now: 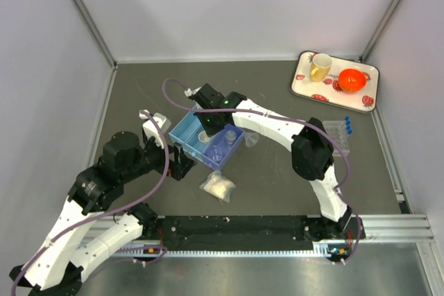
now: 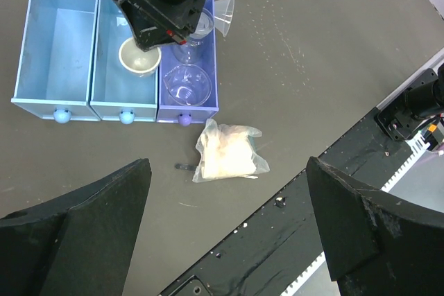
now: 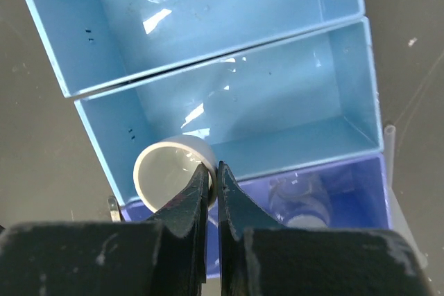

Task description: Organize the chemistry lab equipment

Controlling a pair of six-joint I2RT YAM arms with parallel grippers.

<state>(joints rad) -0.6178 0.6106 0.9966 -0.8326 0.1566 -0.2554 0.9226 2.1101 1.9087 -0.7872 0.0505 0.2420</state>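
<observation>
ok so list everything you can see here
blue tray: one, three compartments, table centre
white cup: one, over middle compartment
beakers: at least two, clear, end compartment
funnel: one, clear, beside tray
bag: one, white filling, near tray
tube rack: one, clear, right side
blue-capped tubes: three, at rack
strawberry tray: one, white, far corner
mug: one, yellow, on strawberry tray
bowl: one, orange, same tray
left gripper: open, near bag
right gripper: shut on white cup's rim

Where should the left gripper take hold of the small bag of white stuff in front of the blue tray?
Probably across its plump middle, from straight above. The bag lies flat on the table, apart from the tray, with bare surface on both sides for the fingers of the open left gripper.
</observation>
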